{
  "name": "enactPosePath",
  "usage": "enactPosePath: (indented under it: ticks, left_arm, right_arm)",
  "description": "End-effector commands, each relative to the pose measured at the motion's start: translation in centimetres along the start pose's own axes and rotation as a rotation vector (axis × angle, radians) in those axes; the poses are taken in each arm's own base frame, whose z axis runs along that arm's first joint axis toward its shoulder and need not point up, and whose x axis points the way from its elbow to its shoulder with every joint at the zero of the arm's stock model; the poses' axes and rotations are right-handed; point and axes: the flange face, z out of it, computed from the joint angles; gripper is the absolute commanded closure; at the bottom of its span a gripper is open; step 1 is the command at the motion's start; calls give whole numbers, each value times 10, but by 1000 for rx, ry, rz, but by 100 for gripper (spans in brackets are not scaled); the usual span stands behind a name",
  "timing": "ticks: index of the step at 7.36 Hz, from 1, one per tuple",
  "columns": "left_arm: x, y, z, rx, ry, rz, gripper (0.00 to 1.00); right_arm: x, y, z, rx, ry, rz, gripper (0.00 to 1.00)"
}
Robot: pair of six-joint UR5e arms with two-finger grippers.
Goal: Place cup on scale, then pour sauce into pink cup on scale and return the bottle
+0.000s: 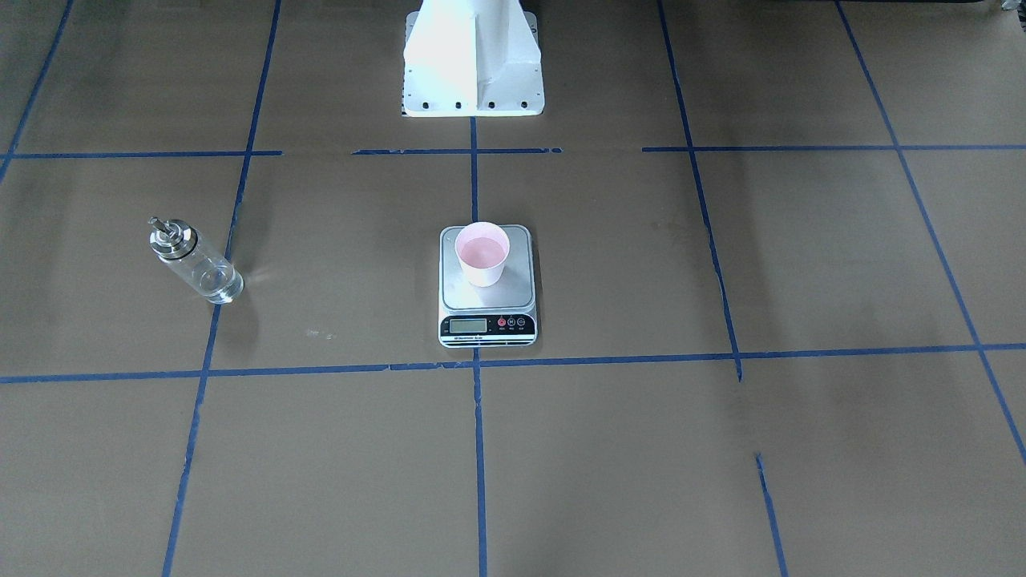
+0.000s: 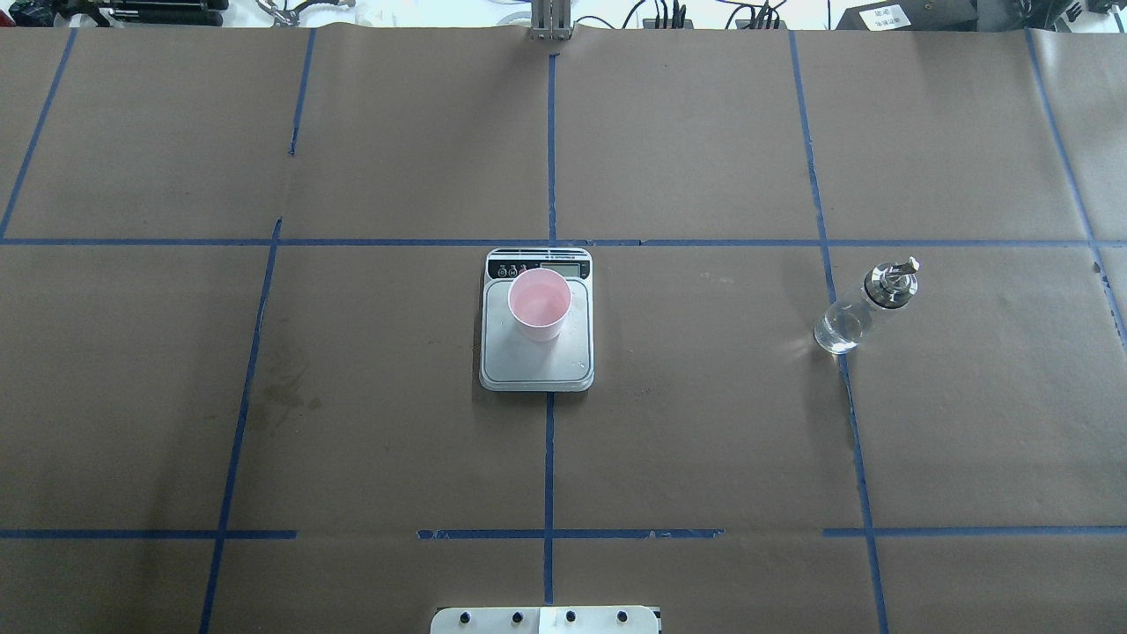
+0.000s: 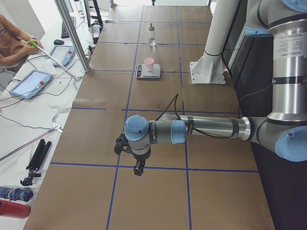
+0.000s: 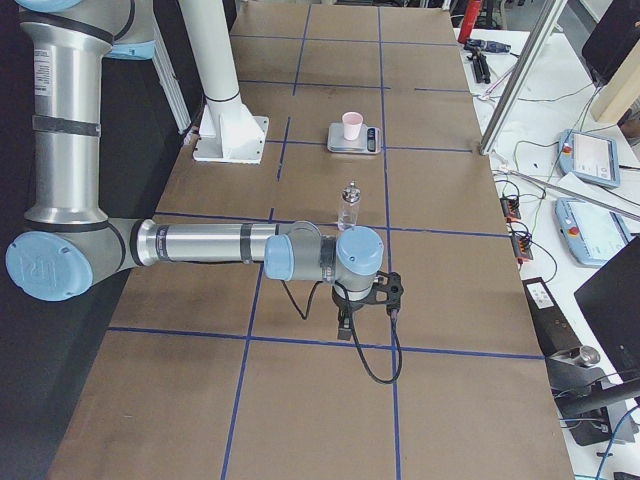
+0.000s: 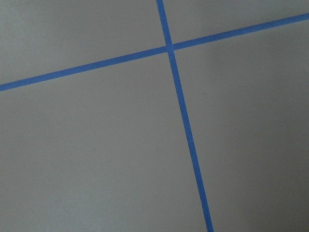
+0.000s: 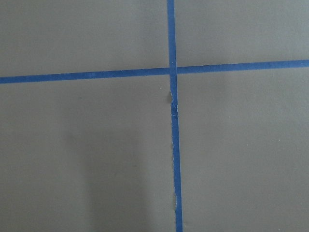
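Left gripper (image 3: 138, 167): nearest in the left-end view, hanging well above the brown paper (image 3: 91, 143) at the table's left end, beside a tape crossing. It shows only from the side, so I cannot tell whether its fingers are apart or together.
Right gripper (image 4: 344, 326): nearest in the right-end view, well above the right end of the table. Its finger state cannot be told either.
Wrist views: each shows only paper and a blue tape cross (image 5: 169, 47), with no fingers and no task things.
Overhead and front views: they show no arm, only the white base (image 1: 473, 64). The arms appear in the side views alone.
Bottle (image 2: 861, 310): upright on the table's right half, on a tape line, between the right gripper and the scale and well apart from both. It is clear glass with a shiny collar and a small spout on top.
Sauce (image 2: 836, 333): colourless, seen through the glass. Its level is hard to read.
Scale (image 2: 528, 365): mid-table on the centre tape line, with its display strip on the side far from the robot. The reading is too small to make out.
Cup (image 2: 539, 304): upright about mid-platform, inside the scale's edges. It is pale pink outside and pinker inside, and I cannot tell what it holds.
Room: wide paper lies between scale and bottle, and between the scale and each gripper.
Far side: a bench with tablets (image 3: 31, 84) runs along the table's far edge, with a person's sleeve (image 3: 9, 38) at it.
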Motion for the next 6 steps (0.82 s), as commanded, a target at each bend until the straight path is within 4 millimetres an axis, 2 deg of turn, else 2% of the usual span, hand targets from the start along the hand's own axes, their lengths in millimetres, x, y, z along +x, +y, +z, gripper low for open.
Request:
enactPosePath:
  ticks: [1, 3, 5, 6]
  left_arm:
    - [3, -5, -4, 27, -5, 26, 0]
    - [4, -7, -4, 39, 4, 27, 0]
    - [9, -7, -6, 52, 51, -83, 0]
    - [10, -8, -7, 53, 50, -85, 0]
  right_arm:
    - [1, -2, 0, 24, 2, -30, 0]
    - [0, -3, 0, 24, 2, -31, 0]
    - [0, -3, 0, 24, 2, -31, 0]
    - [0, -3, 0, 24, 2, -29, 0]
